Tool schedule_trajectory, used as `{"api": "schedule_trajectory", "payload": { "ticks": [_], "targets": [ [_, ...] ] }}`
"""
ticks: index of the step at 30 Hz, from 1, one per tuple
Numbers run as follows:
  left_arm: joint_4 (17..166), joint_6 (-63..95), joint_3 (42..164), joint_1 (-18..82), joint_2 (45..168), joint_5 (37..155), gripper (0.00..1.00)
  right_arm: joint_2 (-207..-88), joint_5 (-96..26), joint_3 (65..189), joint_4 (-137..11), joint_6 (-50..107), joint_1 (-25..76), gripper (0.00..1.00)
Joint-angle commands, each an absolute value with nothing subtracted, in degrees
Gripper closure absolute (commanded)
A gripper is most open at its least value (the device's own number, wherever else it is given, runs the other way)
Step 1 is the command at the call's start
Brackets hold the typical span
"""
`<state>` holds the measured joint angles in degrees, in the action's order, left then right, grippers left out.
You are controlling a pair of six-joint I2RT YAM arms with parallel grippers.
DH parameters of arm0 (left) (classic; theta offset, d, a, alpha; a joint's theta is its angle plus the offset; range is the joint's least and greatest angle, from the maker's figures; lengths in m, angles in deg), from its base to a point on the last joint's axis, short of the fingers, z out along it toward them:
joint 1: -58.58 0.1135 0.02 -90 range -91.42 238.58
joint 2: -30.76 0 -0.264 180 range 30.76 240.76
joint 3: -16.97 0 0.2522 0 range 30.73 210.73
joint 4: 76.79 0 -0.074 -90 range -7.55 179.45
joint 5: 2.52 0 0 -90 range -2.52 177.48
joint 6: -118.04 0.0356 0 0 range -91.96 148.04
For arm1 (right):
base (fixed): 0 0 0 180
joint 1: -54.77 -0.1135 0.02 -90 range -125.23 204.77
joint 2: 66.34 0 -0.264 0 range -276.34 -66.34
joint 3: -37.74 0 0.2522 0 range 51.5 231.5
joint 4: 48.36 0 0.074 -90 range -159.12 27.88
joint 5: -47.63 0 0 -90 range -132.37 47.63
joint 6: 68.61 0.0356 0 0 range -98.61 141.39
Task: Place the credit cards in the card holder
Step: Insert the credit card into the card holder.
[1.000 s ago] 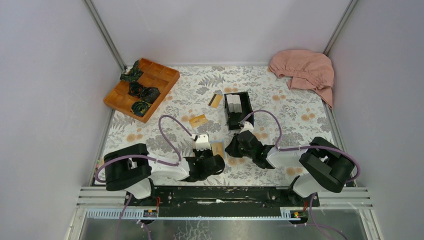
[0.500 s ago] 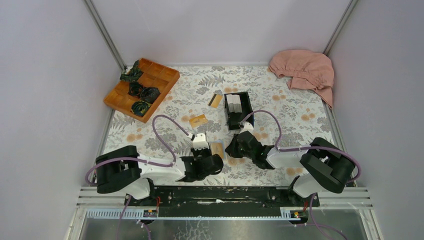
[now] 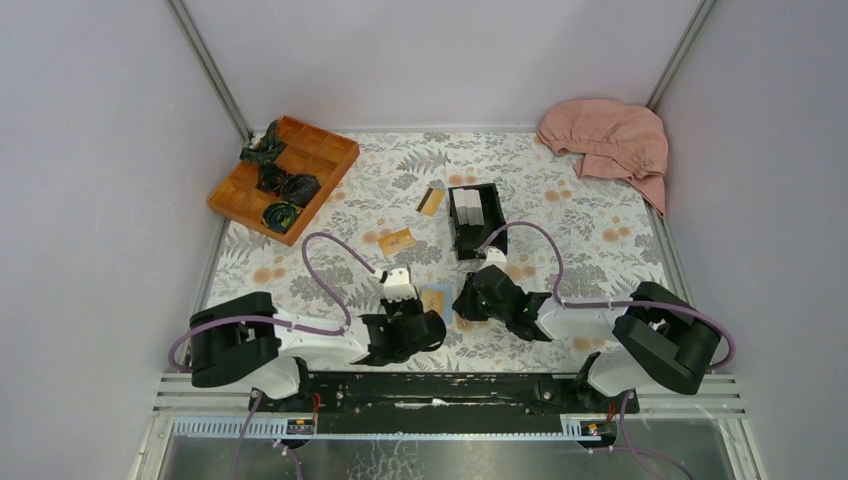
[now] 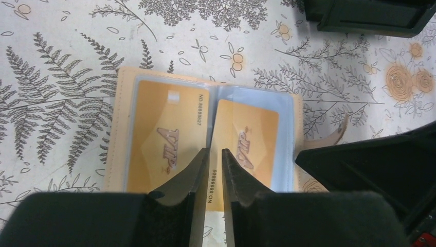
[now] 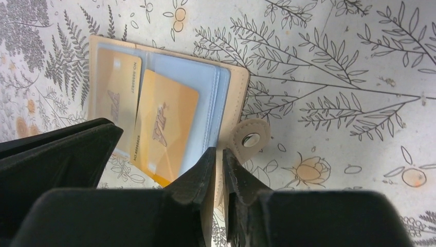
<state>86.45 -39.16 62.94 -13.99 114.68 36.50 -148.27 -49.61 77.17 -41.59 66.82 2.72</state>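
The tan card holder (image 3: 435, 299) lies open on the floral table between both grippers. In the left wrist view the card holder (image 4: 115, 128) has one orange-gold credit card (image 4: 162, 136) in its left clear sleeve. A second card (image 4: 247, 141) is partly in the right sleeve, its near end sticking out. My left gripper (image 4: 213, 152) is nearly shut, its tips over that card's near left edge. My right gripper (image 5: 218, 152) is shut on the holder's edge beside the snap tab (image 5: 250, 138). Two more cards (image 3: 397, 240) (image 3: 432, 201) lie loose farther back.
A black open-topped box (image 3: 475, 220) stands just behind the right gripper. An orange compartment tray (image 3: 283, 172) with dark items sits at the back left. A pink cloth (image 3: 608, 137) lies in the back right corner.
The left arm's base link swung left and its gripper edged left too. The right arm's elbow shifted right. The holder has stayed in place.
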Motion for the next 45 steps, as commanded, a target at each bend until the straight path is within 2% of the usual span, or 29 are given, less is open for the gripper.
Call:
{"api": "schedule_trajectory", "payload": {
  "ticks": [1,8,16,25,37,45],
  "targets": [
    [83.6,-40.8,61.8,-14.7,113.0,33.5,0.79,-145.1,-53.6,79.7,-45.8,65.0,1.0,0.83],
    [83.3,-40.7,59.3,-14.8,111.3,33.9,0.86,-145.9,-53.5,80.8,-47.0,64.9,0.6,0.82],
    [84.2,-36.8,61.2,-15.4,116.2,35.9,0.96,-147.1,-53.6,81.0,-46.2,65.4,-0.1,0.82],
    [85.8,-34.1,63.7,-16.1,120.6,37.6,0.98,-148.2,-53.1,80.9,-45.3,65.6,-0.3,0.82],
    [86.6,-34.0,65.1,-16.9,120.5,36.9,0.98,-148.9,-52.7,80.7,-44.4,65.8,-0.6,0.82],
    [85.4,-33.8,66.1,-17.0,119.1,35.4,0.93,-148.8,-53.3,80.8,-44.7,65.9,-1.0,0.82]
  ]
}}
